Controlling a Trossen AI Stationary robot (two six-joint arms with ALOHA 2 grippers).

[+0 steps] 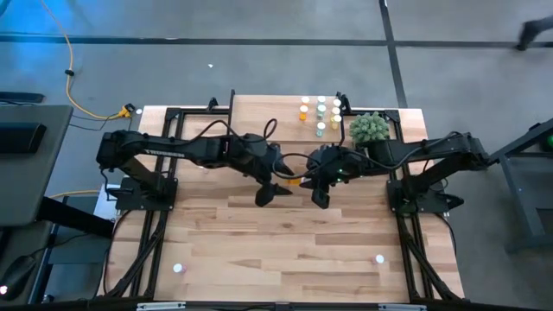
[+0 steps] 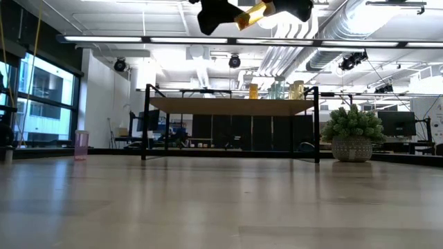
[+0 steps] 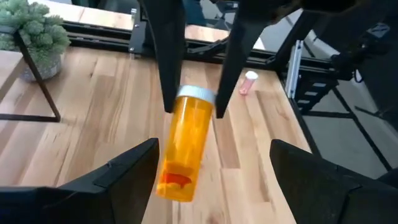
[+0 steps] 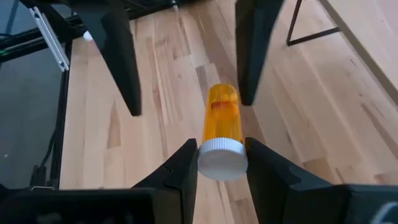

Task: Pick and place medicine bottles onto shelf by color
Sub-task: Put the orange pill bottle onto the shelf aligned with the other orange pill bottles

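Orange bottle (image 4: 222, 124) aloft, pinched at its white cap between right gripper (image 4: 221, 155) fingers; left gripper (image 3: 211, 171) spread wide either side, released. Light, rigid, slick plastic; likely steadier held mid-body.

orange bottle (image 3: 183, 149) with white cap, dark fingers (image 4: 177, 171), light wood shelf (image 2: 232, 106)

An orange bottle (image 4: 222, 127) with a white cap hangs above the table's middle, lying on its side, pinched at the cap. A cluster of small bottles (image 1: 321, 112), orange, pale green and yellowish, stands upright on the shelf (image 1: 268, 107), a light wood top on thin black legs (image 2: 147, 121).
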